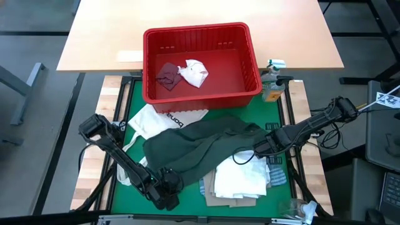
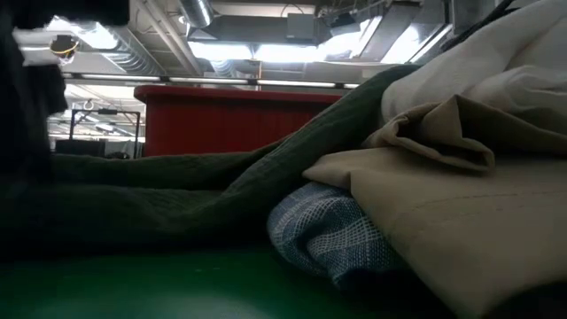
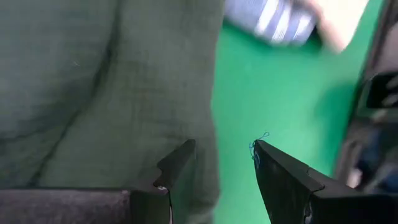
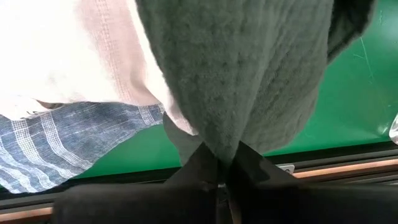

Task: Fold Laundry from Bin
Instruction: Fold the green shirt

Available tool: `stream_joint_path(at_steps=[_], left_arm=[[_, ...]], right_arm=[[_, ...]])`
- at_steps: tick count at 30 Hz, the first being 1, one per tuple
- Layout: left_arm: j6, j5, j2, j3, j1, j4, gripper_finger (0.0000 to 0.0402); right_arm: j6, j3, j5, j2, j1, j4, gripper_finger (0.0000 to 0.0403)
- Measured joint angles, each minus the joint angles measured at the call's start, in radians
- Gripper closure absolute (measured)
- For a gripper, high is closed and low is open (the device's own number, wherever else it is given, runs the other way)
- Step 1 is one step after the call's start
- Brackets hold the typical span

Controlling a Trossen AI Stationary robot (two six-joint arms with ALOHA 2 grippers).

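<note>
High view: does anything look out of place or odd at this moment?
Mostly a normal mid-task mess. The odd bits: a white tote bag with black lettering lies among the laundry, partly under the dark green-grey top, and two small pieces remain in the red bin. The right gripper is shut on the top.

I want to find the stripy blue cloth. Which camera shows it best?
The right wrist view shows the blue-striped cloth best: its stripes are sharp and well lit. The low view shows a shaded bundle under the tan shirt. The left wrist view catches a blurry corner; the high view only small edges.
</note>
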Motion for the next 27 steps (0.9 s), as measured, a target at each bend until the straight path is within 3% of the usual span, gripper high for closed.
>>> stream_joint_path(at_steps=[5, 9, 15, 19, 22, 27], left_arm=[[0.139, 0.027, 0.076, 0.0, 0.002, -0.006, 0.0245], [0.154, 0.048, 0.112, 0.006, 0.013, -0.002, 0.0248], [0.149, 0.075, 0.105, 0.003, 0.022, -0.008, 0.0317], [0.118, 0.107, 0.066, 0.0, 0.023, -0.034, 0.0387], [0.096, 0.14, 0.015, -0.004, 0.018, -0.086, 0.0396], [0.031, 0.133, -0.118, -0.002, -0.001, -0.237, 0.0399]], right_arm=[[-0.001, 0.0, 0.0, 0.0, 0.0, -0.003, 0.0378], [-0.002, 0.001, 0.0, 0.0, 0.0, -0.008, 0.0395], [-0.003, 0.067, 0.001, 0.0, 0.0, -0.064, 0.039], [-0.014, 0.125, 0.014, 0.0, 0.0, -0.088, 0.0398], [-0.035, 0.17, 0.036, 0.0, 0.0, -0.12, 0.0398], [-0.035, 0.247, 0.161, 0.0, 0.0, -0.191, 0.0399]])
